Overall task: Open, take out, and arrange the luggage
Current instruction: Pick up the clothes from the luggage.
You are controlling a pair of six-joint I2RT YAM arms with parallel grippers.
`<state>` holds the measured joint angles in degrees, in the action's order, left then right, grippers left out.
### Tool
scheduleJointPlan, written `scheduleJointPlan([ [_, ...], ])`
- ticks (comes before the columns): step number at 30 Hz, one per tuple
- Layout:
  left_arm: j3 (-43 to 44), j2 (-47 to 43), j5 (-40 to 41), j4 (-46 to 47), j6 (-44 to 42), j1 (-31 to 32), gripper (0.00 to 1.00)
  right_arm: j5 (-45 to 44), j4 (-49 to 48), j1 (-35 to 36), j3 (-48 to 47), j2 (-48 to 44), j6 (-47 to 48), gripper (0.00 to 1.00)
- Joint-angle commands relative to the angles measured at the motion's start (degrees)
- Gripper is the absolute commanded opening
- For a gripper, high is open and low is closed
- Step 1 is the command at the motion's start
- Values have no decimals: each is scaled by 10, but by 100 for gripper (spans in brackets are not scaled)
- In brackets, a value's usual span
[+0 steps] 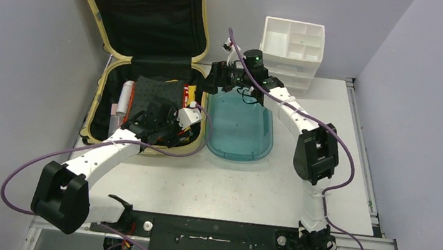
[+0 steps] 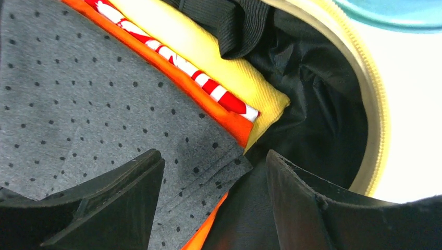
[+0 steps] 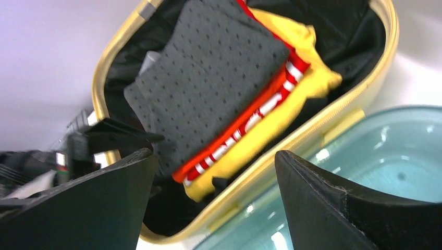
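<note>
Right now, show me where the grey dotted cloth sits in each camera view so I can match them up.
Top view: the grey dotted cloth lies left of centre, in the open suitcase's lower half.
Left wrist: it fills the left side, its corner at bottom centre.
Right wrist: upper centre, on the orange and yellow clothes.
Shared landmark: the teal tray beside the suitcase.

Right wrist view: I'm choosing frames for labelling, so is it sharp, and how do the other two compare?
Right wrist: motion-smeared, the grey dotted cloth and luggage rim soft, bright glints on the teal tray. Left wrist: crisp on the cloth, table blown out white. Top external: even light, sharp, lining very dark.
</note>
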<state>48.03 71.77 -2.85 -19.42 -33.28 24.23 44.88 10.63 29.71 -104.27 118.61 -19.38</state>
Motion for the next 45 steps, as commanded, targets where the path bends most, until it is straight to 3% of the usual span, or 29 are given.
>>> scheduleJointPlan([
  [1,21,22,23,23,-1,3,65,8,-52,17,-65,15,-42,85],
  [7,22,22,23,11,-4,3,53,-6,-43,46,-78,37,-35,85],
  [15,27,45,53,8,-5,3,49,-21,-34,69,-78,60,-28,85],
  [20,36,57,71,7,-2,3,33,-26,-32,73,-76,67,-32,85],
  [22,37,59,76,8,-1,3,21,-30,-30,73,-75,68,-32,85],
  [24,41,59,76,8,2,2,2,-30,-31,73,-71,69,-37,85],
  [25,43,56,75,10,5,2,0,-29,-34,72,-68,70,-41,85],
  [45,36,-42,34,55,35,-29,0,20,-96,93,-44,104,-149,85],
])
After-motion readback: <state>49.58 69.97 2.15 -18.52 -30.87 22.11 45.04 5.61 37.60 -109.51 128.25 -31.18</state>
